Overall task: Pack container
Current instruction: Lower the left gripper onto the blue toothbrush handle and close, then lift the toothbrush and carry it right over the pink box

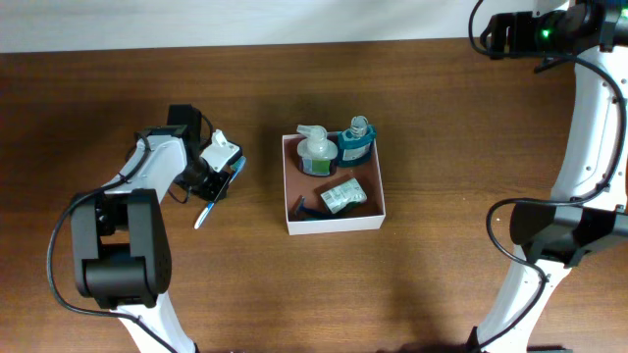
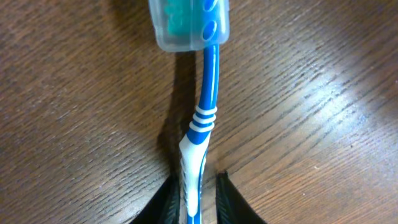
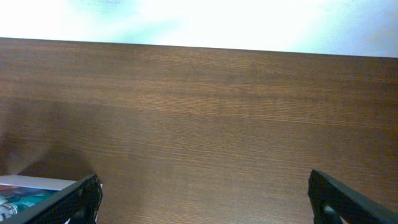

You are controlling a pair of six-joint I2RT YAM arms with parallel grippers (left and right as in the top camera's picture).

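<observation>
The container [image 1: 334, 225] is a shallow white-walled square box with a reddish-brown floor at the table's middle. It holds a white pump bottle [image 1: 315, 150], a blue bottle [image 1: 356, 140], a small packet [image 1: 342, 196] and a dark blue item [image 1: 312, 207]. A blue and white toothbrush [image 1: 211, 201] with a clear head cap [image 2: 189, 25] lies on the wood to the container's left. My left gripper [image 2: 200, 199] straddles the toothbrush handle [image 2: 194, 162]. Its left finger is against the handle and a narrow gap shows at the right finger. My right gripper [image 3: 202, 199] is wide open and empty, to the container's right.
The brown wooden table [image 1: 442, 118] ends at a pale wall at the back [image 3: 199, 18]. A corner of the container shows at the lower left of the right wrist view [image 3: 25, 186]. The right arm [image 1: 589, 127] runs down the right side.
</observation>
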